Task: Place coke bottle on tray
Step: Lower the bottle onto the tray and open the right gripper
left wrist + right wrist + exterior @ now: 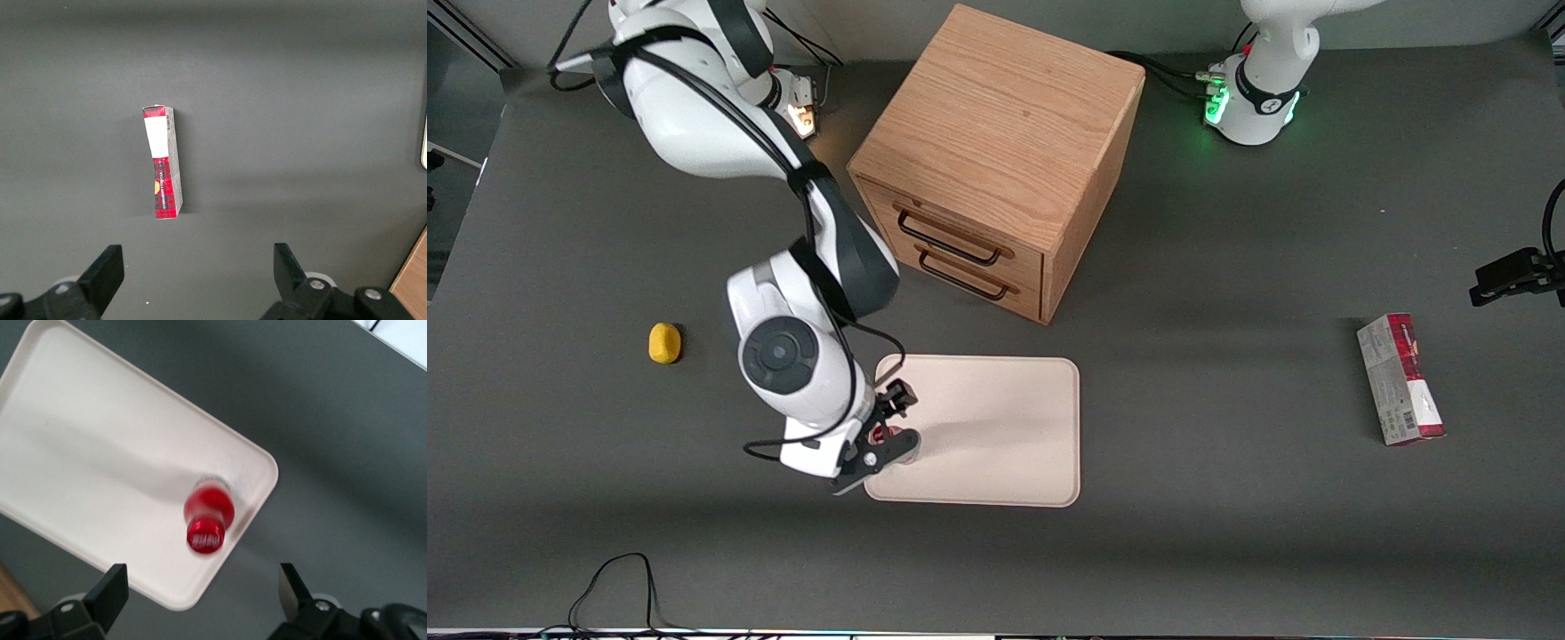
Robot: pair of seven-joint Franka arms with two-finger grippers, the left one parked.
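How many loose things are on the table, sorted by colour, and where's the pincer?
Red: 2, small red coke bottle and red-and-grey rectangular carton
Yellow: 1, rounded lump
Cream-white: 1, flat tray
Wooden: 1, two-drawer box
Total: 5
Pincer: open, above the bottle.

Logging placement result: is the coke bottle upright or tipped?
Upright: the coke bottle stands on the tray near a corner, cap facing the open gripper above it.

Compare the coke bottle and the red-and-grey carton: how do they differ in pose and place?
The coke bottle stands upright on the tray; the carton lies flat on the bare table, toward the parked arm's end. The bottle is round and capped; the carton is a long box. The open gripper is above the bottle only. Both are partly red.
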